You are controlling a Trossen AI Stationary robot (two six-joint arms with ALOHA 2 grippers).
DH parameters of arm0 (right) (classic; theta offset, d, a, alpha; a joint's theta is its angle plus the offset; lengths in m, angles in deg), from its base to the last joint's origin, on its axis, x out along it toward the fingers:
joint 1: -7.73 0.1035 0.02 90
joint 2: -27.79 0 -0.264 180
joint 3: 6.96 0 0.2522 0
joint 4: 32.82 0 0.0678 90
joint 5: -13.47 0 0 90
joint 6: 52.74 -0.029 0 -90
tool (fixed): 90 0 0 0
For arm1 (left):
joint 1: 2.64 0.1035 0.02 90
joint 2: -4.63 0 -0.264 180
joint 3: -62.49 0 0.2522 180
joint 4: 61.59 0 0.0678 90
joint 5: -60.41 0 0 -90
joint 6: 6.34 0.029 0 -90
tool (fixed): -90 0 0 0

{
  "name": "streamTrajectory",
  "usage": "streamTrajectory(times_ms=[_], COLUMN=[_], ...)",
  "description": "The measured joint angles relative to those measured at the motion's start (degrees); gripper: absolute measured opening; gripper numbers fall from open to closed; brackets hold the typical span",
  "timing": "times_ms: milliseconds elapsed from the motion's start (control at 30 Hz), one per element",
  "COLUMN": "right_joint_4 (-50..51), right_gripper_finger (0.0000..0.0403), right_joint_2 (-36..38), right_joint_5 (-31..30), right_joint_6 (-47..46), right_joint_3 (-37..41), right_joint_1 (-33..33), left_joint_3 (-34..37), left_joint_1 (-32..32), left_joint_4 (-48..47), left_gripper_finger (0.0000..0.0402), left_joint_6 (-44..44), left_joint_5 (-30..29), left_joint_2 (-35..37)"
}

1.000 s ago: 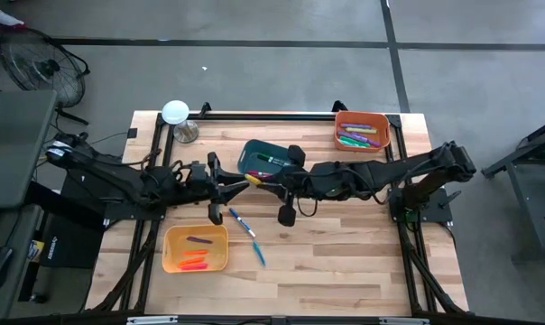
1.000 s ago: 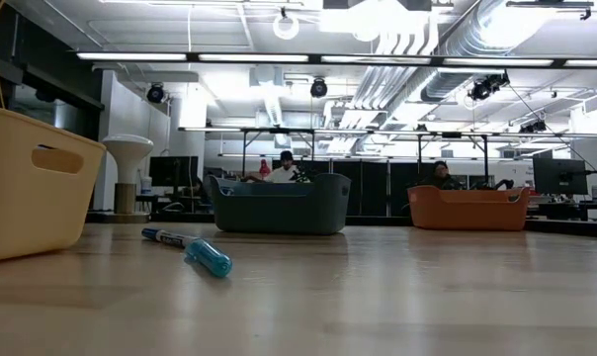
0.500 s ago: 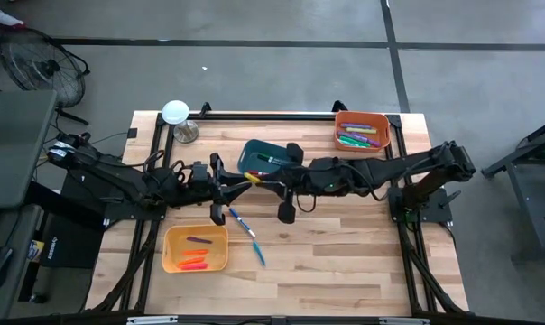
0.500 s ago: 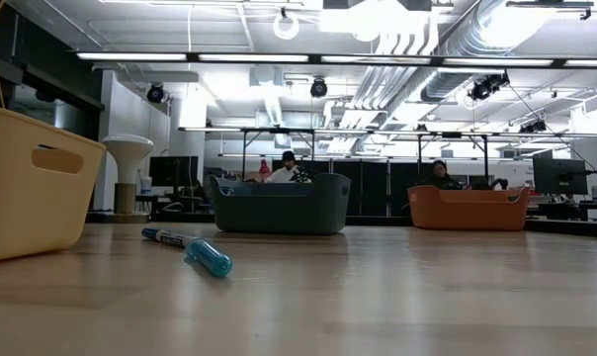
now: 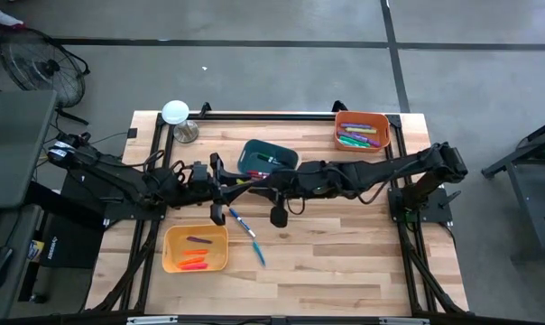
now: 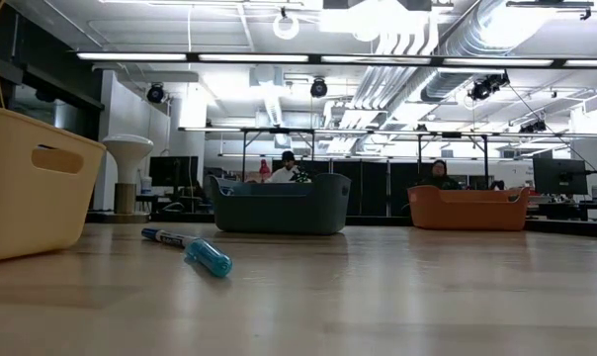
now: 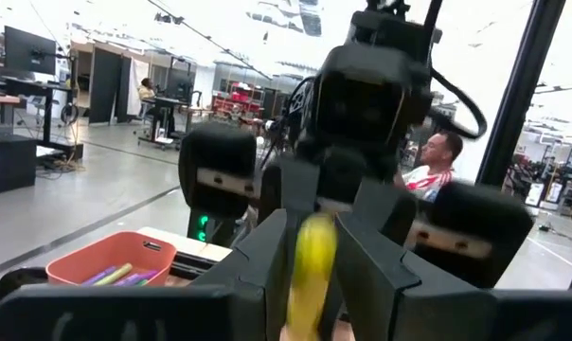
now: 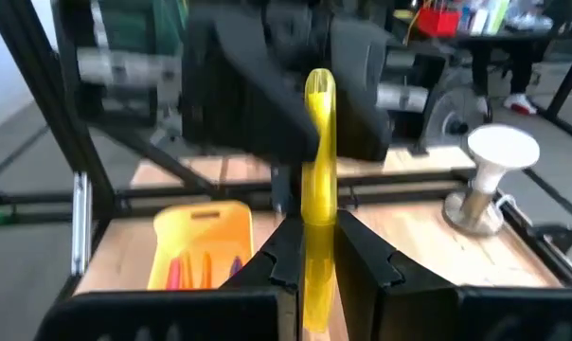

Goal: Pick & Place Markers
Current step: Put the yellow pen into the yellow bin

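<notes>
A yellow marker (image 8: 316,180) hangs in the air between my two grippers, which face each other over the table's middle, just in front of the teal bin (image 5: 269,157). My left gripper (image 5: 243,183) is part open around one end of it, and my right gripper (image 5: 262,181) is shut on the other end. Two more markers lie flat on the wood: a white-barrelled one with a blue cap (image 5: 242,222) and a teal one (image 5: 259,255). The low view also shows that blue-capped marker (image 6: 166,236) and the teal one (image 6: 210,259). My left gripper has the yellow marker's end (image 7: 310,260) between its two fingers, coming level from the table's left, fingers along the marker. The marker is lifted clear and roughly level. My right gripper pinches the marker's other end (image 8: 316,237) between its two fingers (image 8: 288,248), level from the table's right, fingers along it.
A yellow bin (image 5: 195,248) with red and orange markers sits near the left front. An orange bin (image 5: 363,131) with several markers stands at the far right. A white-topped stand (image 5: 176,115) is at the far left. Bare wood lies at the near right.
My right gripper has moved toward the table's left, closing the distance to my left gripper, with the yellow marker's end held in its fingers. The marker stays held in the air, and the two markers on the table have not moved.
</notes>
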Motion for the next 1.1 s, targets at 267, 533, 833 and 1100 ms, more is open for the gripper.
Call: streamTrajectory(times_ms=[267, 533, 833, 1100], right_joint_4=[-3.0, -4.1, -4.5, -4.2], right_gripper_finger=[0.0029, 0.0029, 0.0029, 0.0029], right_joint_2=[-0.1, 0.0, 0.0, 0.0], right_joint_5=[0.4, 0.3, 0.3, 0.4], right_joint_6=[0.0, 0.6, 1.1, 1.1], right_joint_3=[0.0, 0.0, 0.0, 0.0], right_joint_1=[-0.8, -1.3, -1.5, -1.6], left_joint_3=[0.0, 0.0, 0.0, 0.0], left_joint_1=[0.0, 0.0, 0.0, 0.0], left_joint_4=[-0.3, -0.3, -0.2, -0.2], left_gripper_finger=[0.0085, 0.0085, 0.0034, 0.0034], left_joint_6=[0.0, 0.0, 2.5, 2.5], left_joint_5=[-0.2, -0.4, -2.0, -3.8], left_joint_2=[0.0, 0.0, 0.0, 0.0])
